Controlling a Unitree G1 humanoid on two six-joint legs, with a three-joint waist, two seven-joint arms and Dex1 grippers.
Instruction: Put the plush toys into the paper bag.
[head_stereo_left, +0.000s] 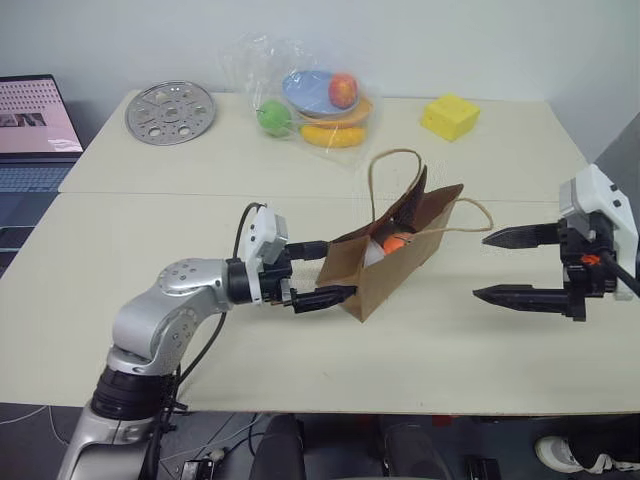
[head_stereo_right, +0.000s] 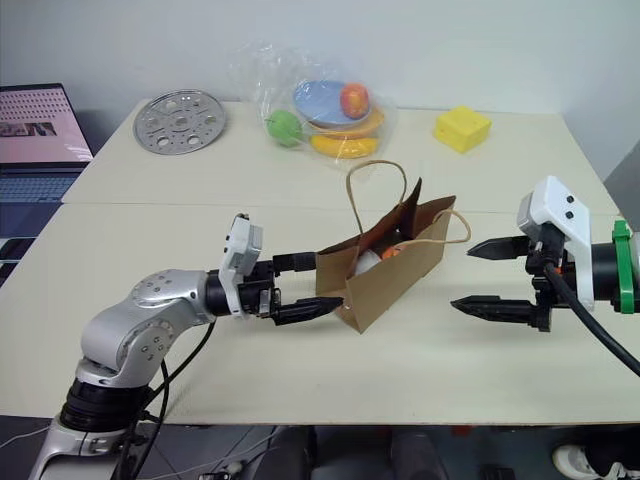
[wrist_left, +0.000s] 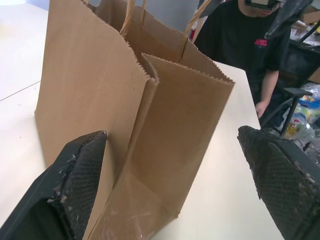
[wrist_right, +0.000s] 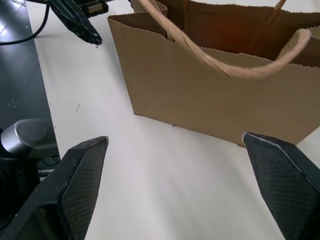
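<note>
Smooth cream table (head_stereo_left: 200, 240) bears creased kraft paper bag (head_stereo_left: 395, 275); left gripper (head_stereo_left: 325, 272) and right gripper (head_stereo_left: 500, 266) both gape.

paper bag (head_stereo_left: 395, 268) stands mid-table, blocking straight path between left gripper (head_stereo_left: 322, 272) and right gripper (head_stereo_left: 507, 266); bare tabletop (head_stereo_left: 200, 240) open around bag; bagged toy fruit (head_stereo_left: 320, 105), yellow block (head_stereo_left: 450, 116) well behind
</note>
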